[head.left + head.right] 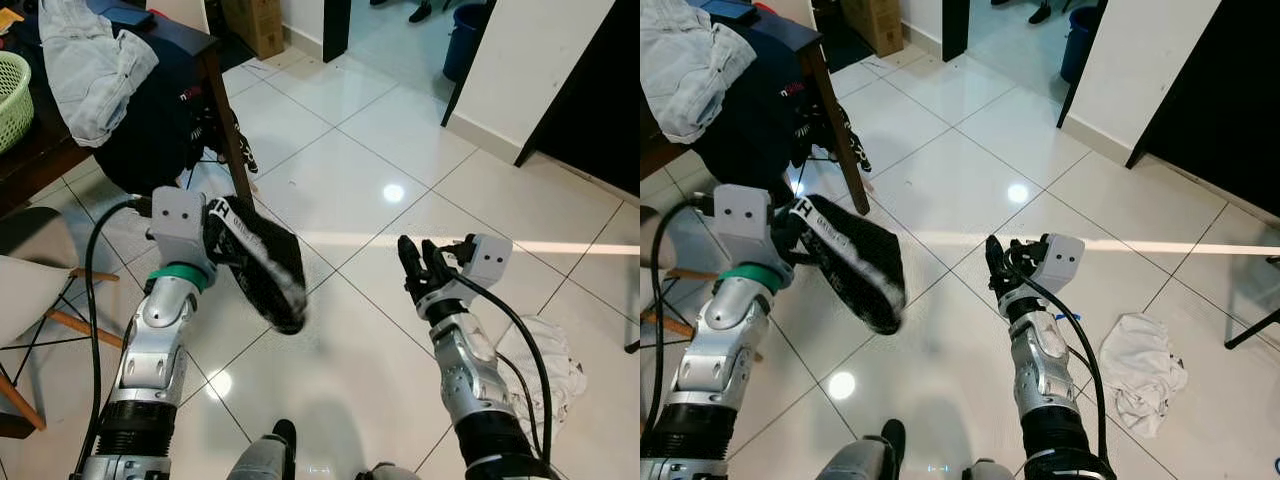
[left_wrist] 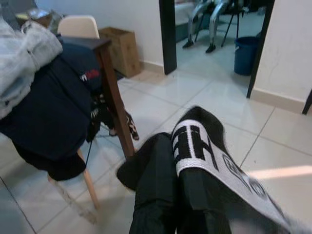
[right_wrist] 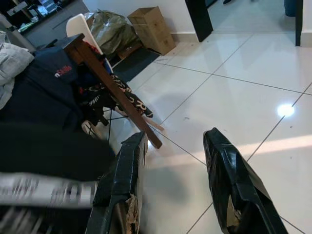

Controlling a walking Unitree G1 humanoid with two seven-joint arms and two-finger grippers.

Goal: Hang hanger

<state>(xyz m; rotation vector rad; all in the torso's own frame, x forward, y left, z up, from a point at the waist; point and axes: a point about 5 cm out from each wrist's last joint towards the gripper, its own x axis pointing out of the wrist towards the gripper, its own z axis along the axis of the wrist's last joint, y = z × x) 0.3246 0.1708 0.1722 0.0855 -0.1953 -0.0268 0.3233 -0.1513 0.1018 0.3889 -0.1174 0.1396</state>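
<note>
- White glossy floor tiles stretched ahead toward a doorway, with a dark wooden table on the robot's left, draped with a dark garment and a pale denim one.
- At the table's left edge sat a green basket, and a chair with wooden legs stood on the robot's left.
- On the right, a crumpled white cloth lay on the floor.
- A cardboard box stood against the far wall.
- Raised at chest height, the left gripper was clenched on a black cloth with a white printed band, which drooped down and to the right of it.
- Held up empty and well apart from the cloth, the right gripper had its two black fingers spread open.
- No hanger could be made out; if one was inside the black cloth, the fabric hid it.
- No rail or hook to hang anything on was visible either.
- Risk, as a judgement: the cloth hung loosely from one edge and looked blurred, so it might swing and slip from the grip while the robot walked.
- Another risk: the trailing end could catch the table leg nearby.
</note>
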